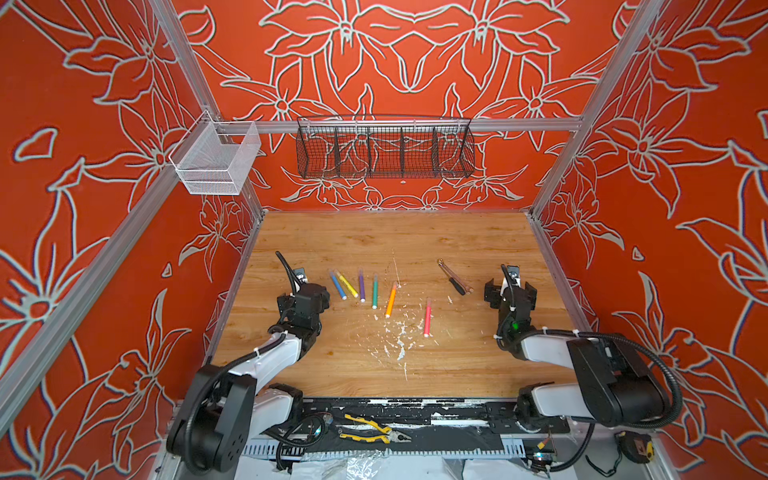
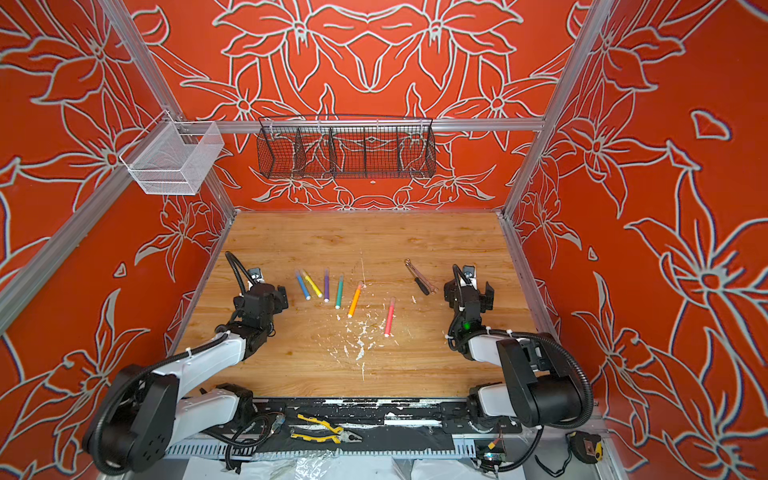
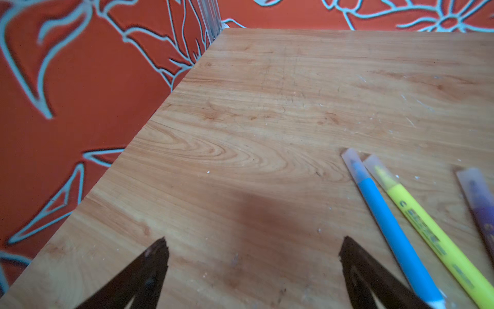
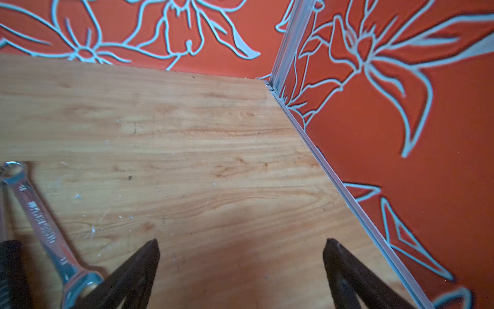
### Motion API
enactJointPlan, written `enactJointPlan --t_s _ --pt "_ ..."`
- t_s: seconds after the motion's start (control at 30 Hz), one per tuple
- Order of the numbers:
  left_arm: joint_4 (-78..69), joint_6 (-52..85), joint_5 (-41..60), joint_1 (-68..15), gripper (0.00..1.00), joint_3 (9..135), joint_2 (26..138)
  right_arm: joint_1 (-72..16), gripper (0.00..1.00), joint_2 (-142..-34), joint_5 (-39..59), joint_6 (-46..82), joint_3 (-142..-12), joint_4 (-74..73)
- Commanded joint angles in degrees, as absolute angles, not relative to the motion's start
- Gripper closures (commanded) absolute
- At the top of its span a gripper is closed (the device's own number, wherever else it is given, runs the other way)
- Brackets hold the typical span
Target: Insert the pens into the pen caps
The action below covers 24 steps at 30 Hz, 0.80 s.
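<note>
My left gripper (image 3: 252, 240): fingers wide apart, holding nothing, over the table (image 1: 374, 237) near its left edge, just beside the blue pen (image 1: 338, 285).
My right gripper (image 4: 241, 241): fingers wide apart, nothing in it, near the right edge, just beside the wrench (image 4: 40, 219).
Pens: blue pen, yellow pen (image 1: 347, 284), purple pen (image 1: 361, 285), green pen (image 1: 375, 291) and orange pen (image 1: 391, 300) lie in a row mid-table; the pink pen (image 1: 427, 316) lies apart, nearer the front edge.
Caps: the blue cap (image 3: 352, 163), yellow cap (image 3: 375, 166) and purple cap (image 3: 471, 182) are clear tubes with the pen tips inside; the others are too small to tell.
Black wire basket (image 1: 384, 166): hangs above the back edge, split into boxes; through it I see only wall.
White mesh basket (image 1: 216, 162): hangs above the back left corner; only wall shows through.
</note>
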<state>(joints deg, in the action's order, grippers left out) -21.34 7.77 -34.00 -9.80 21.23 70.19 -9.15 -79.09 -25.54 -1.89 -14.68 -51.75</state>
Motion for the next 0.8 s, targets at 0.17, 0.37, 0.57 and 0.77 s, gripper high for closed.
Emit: enactJointPlan --t_s 0.17,0.37,0.57,0.77 --pt "-31.2 4.2 -27.5 -5.7 0.03 21.2 72.5 -7.9 0.02 -83.4 -19.5 -2.0 -14.9 -57.0" --pt "-38.2 3.1 -20.8 -3.3 0.03 19.6 76.6 -7.8 0.02 -82.7 -19.5 -1.7 -14.9 -55.8" --pt "-36.3 3.4 -17.5 -1.7 0.03 21.4 78.3 -7.9 0.02 -82.5 -19.5 -1.6 -15.1 -54.9" --pt "-45.0 1.8 -13.3 -1.5 0.03 17.4 80.1 -7.9 0.03 -82.4 -19.5 -1.6 -15.1 -54.9"
